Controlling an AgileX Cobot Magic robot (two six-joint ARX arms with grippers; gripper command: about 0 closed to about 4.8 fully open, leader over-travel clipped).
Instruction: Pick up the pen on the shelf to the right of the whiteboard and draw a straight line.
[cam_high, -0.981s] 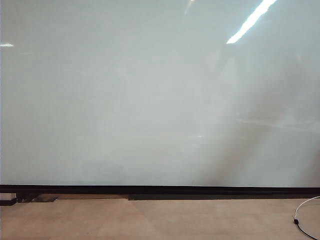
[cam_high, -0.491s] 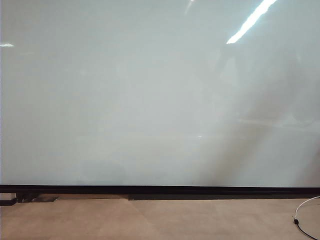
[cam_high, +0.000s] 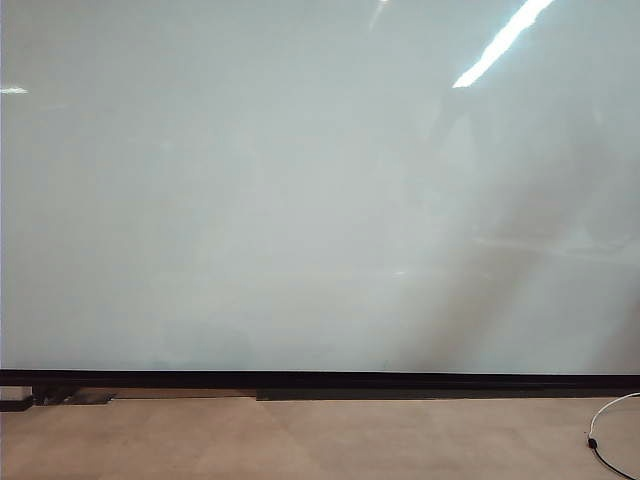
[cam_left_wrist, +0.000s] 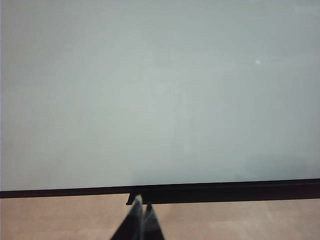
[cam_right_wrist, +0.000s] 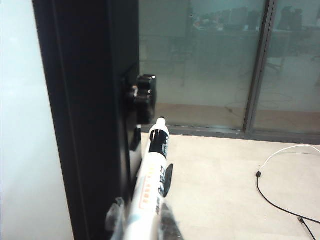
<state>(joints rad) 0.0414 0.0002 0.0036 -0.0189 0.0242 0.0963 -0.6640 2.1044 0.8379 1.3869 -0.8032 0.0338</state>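
while the exterior camera gives me only the whiteboard (cam_high: 300, 200) filling nearly the whole picture, with its black strip (cam_high: 320, 380) along the lower edge and a bare board face carrying no stroke that i can see, neither arm appears there. a white cable (cam_high: 610, 415) curls on the tan floor (cam_high: 300, 440) at about five o'clock of that view.

from the left wrist camera i see the left gripper (cam_left_wrist: 140, 220) low in front of the board, its two dark fingertips (cam_left_wrist: 134, 215) pressed together with nothing between them, pointing toward the black strip (cam_left_wrist: 225, 189) and the pale board (cam_left_wrist: 150, 90) beyond it.

from the right wrist camera i see the right gripper (cam_right_wrist: 140, 222) at the board's black side frame (cam_right_wrist: 85, 115), just beside a small black bracket (cam_right_wrist: 145, 97) fixed to it. the pen (cam_right_wrist: 150, 185) stands between the translucent pads (cam_right_wrist: 116, 217), its white barrel with orange print running up from the gripper toward twelve o'clock, the black cap end just below the bracket. the pads sit at either side of the barrel and look to be touching it, so i read it as gripped. past the frame are a glass partition (cam_right_wrist: 210, 65) and a cable (cam_right_wrist: 280, 165) on the floor.
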